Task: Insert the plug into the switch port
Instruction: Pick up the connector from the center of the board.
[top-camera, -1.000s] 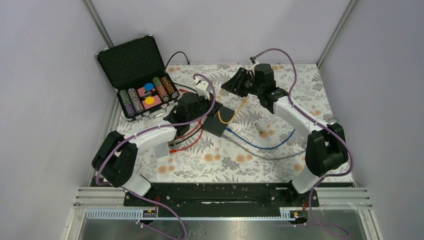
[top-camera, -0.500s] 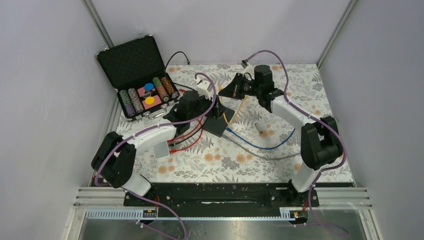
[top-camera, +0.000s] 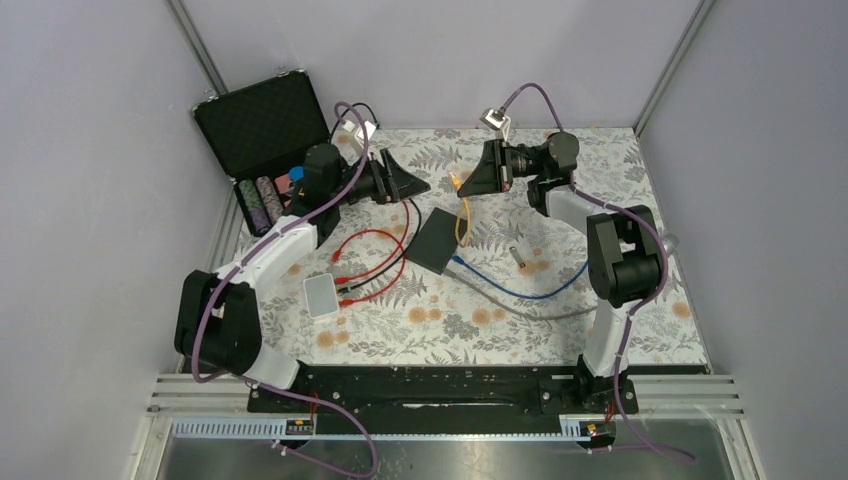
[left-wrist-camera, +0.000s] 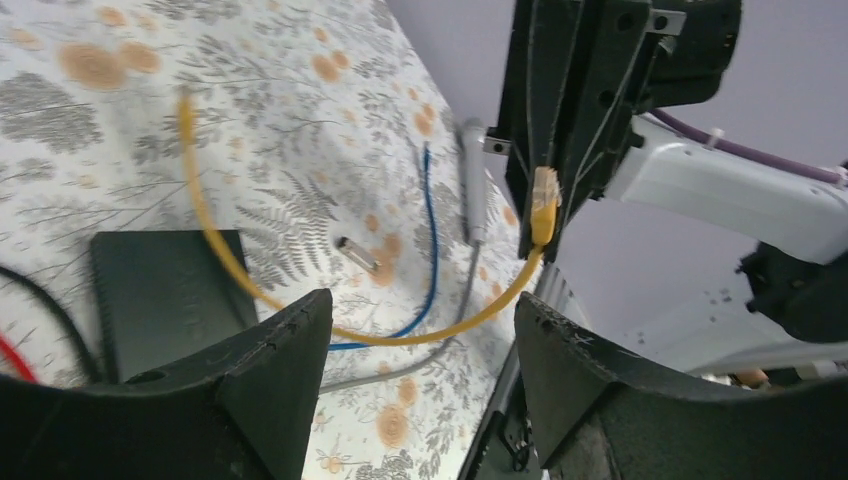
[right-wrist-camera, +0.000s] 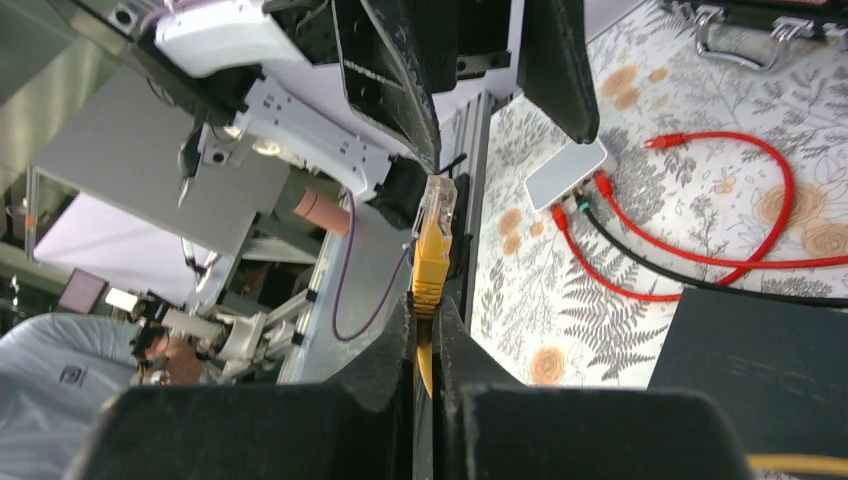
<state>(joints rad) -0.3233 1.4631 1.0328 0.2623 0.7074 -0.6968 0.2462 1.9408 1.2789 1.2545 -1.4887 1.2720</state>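
The yellow plug (right-wrist-camera: 432, 235) sticks out of my right gripper (right-wrist-camera: 425, 312), which is shut on the yellow cable just behind it. In the top view the right gripper (top-camera: 468, 183) hangs above the mat's back middle, pointing left. The yellow cable (top-camera: 463, 215) drops from it to the black switch (top-camera: 437, 241) lying flat below. My left gripper (top-camera: 412, 183) faces it from the left, open and holding nothing. The left wrist view shows the plug (left-wrist-camera: 545, 197) beyond the open left gripper (left-wrist-camera: 422, 303) and the switch (left-wrist-camera: 170, 290) lower left. The switch's ports are not visible.
An open poker chip case (top-camera: 270, 150) stands at the back left. A small white box (top-camera: 322, 295) with red cables (top-camera: 370, 262) lies left of the switch. A blue cable (top-camera: 510, 287) and a grey cable (top-camera: 540, 312) run right across the mat, near a small metal piece (top-camera: 517, 255).
My left gripper opened and rose higher. My right gripper closed on the yellow cable at the plug and turned to point left.
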